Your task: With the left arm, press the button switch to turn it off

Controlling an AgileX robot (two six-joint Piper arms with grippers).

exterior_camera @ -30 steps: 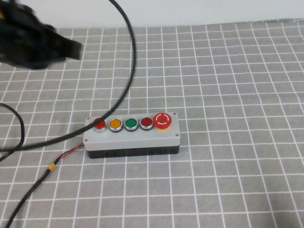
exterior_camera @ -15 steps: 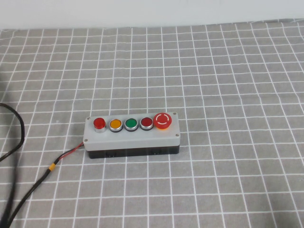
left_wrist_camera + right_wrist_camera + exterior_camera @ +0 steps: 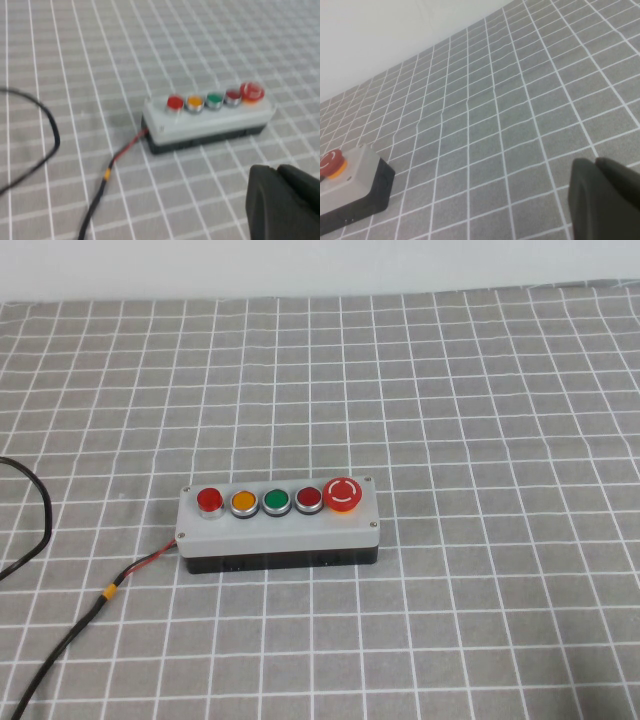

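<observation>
The button switch [image 3: 209, 500] is a small bright-red push button with a silver collar, at the left end of the grey box [image 3: 277, 528]'s row. The high view shows neither arm. In the left wrist view the button switch [image 3: 174, 103] and the box [image 3: 210, 124] lie well away from my left gripper [image 3: 272, 171], whose black fingers are together and hold nothing. My right gripper [image 3: 594, 162] is shut and empty over the checked cloth, far from the box's end [image 3: 355, 175].
The row also holds an orange [image 3: 243, 502], a green [image 3: 276, 501], a dark red [image 3: 308, 500] and a large red mushroom button [image 3: 342, 493]. A red-and-black wire [image 3: 120, 580] runs from the box's left end towards the front left. A black cable [image 3: 42, 515] loops at the left edge.
One second ago my left arm and its arching cable were at the upper left of the high view. Both have gone out of that view to the left. The box has not moved.
</observation>
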